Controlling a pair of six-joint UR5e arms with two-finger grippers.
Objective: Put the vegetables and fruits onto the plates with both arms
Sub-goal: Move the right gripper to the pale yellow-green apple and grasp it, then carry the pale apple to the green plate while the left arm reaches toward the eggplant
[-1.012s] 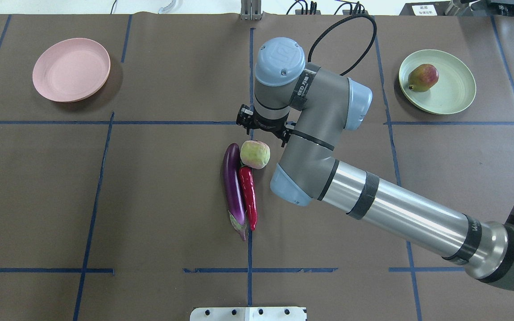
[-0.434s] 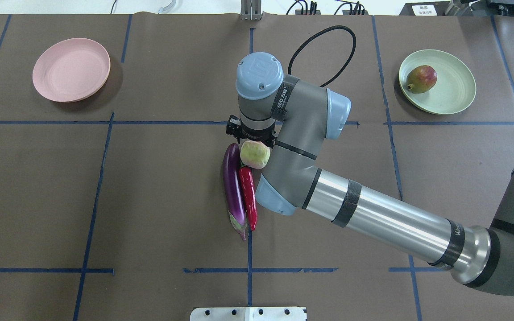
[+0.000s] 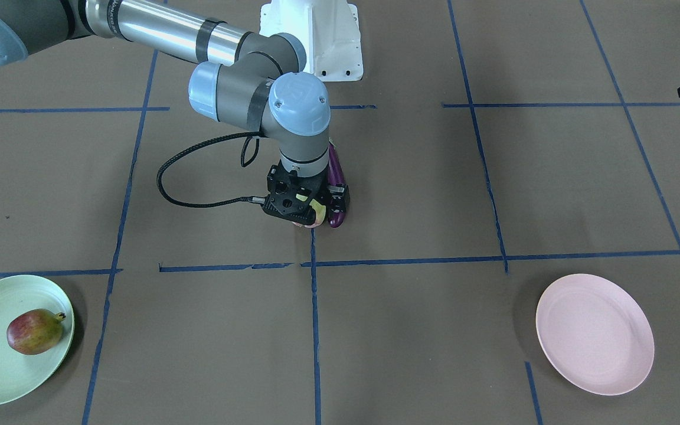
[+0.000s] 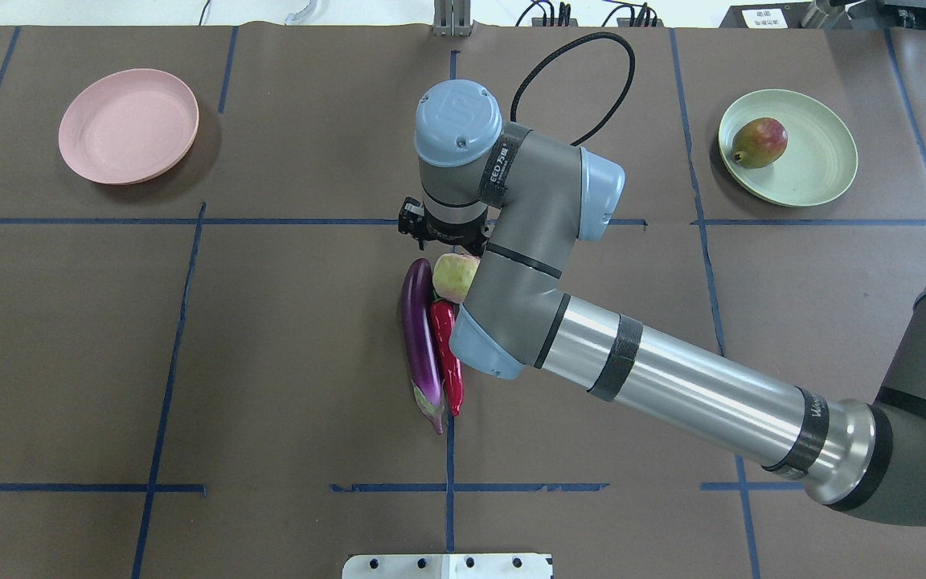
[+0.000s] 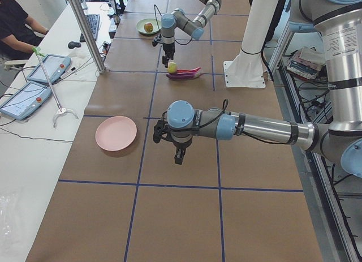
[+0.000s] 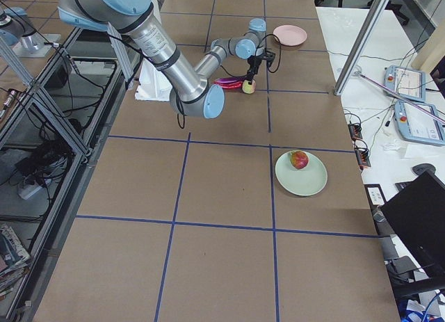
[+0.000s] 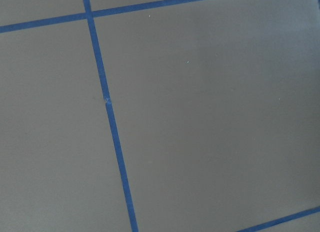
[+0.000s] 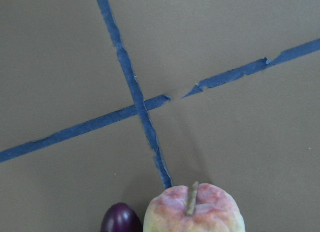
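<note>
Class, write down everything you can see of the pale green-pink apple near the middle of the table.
The apple is round, pale green blushed pink, with a brown stem pointing sideways. It lies on its side on the table, on no plate, beside the rounded end of the purple eggplant, seemingly touching it, with the red chili close by. The right gripper hangs over it, a finger on either side; whether they touch it cannot be told.

Bright, even light, soft shadows, sharp focus, glare on right arm (image 4: 696,386).
</note>
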